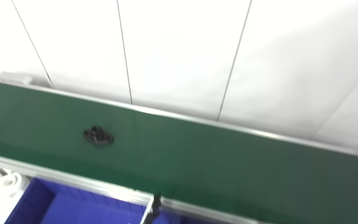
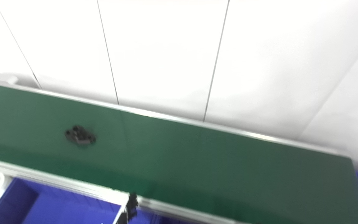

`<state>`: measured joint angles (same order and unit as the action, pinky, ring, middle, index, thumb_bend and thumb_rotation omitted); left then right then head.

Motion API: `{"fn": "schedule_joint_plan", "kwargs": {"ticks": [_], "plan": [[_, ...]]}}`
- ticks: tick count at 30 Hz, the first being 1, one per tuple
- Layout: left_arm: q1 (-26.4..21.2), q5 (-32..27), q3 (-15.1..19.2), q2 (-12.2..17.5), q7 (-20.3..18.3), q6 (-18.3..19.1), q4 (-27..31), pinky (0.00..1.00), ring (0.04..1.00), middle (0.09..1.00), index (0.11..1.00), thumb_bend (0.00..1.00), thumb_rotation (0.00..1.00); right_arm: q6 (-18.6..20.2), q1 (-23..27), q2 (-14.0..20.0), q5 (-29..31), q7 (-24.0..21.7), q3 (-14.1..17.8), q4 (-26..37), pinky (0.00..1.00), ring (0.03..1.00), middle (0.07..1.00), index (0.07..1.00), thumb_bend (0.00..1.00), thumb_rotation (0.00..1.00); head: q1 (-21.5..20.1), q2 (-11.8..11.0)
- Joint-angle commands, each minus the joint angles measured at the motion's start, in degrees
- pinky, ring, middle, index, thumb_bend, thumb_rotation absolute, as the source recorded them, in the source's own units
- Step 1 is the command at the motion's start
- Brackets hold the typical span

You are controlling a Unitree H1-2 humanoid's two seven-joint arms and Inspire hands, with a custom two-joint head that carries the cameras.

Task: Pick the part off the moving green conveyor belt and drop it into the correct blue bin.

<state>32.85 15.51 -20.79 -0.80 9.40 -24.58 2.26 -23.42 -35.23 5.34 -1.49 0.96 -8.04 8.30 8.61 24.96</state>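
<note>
Part (image 1: 98, 136) on belt (image 1: 216, 155) (left half), bin (image 1: 73, 207) in front.

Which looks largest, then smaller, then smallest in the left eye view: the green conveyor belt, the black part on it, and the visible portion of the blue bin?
1. Green conveyor belt, spanning almost the whole width.
2. Blue bin, only partly in view below the belt, so its real size is unsure.
3. Black part, clearly smallest.

part (image 1: 98, 136): black | belt (image 1: 216, 155): green | bin (image 1: 73, 208): blue | wall (image 1: 179, 53): white
</note>
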Motion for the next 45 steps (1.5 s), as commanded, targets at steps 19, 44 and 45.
{"fn": "schedule_joint_plan", "kwargs": {"ticks": [19,44,45], "plan": [[1.49,0.55,-0.47,-0.67,-0.07,0.50,8.00,0.89,0.961,1.000,1.000,0.85,0.98,1.50,2.63,-1.62,-18.29,3.67,0.64,12.81,0.93,0.939,0.933,1.000,0.80,0.77,-1.62,13.89],[5.11,-9.67,0.00,-1.31,-4.64,7.16,14.68,1.00,1.000,1.000,1.000,0.70,0.96,29.85,22.32,-6.29,-40.62,-8.57,-5.51,20.71,0.75,0.859,0.922,0.954,0.99,0.72,-7.28,18.35],[5.21,-10.00,0.07,-1.28,-4.81,7.47,14.77,1.00,1.000,1.000,1.000,0.70,0.96,30.52,23.70,-6.48,-41.60,-8.91,-5.79,20.16,0.75,0.858,0.922,0.954,0.99,0.73,-7.25,18.26]]}}
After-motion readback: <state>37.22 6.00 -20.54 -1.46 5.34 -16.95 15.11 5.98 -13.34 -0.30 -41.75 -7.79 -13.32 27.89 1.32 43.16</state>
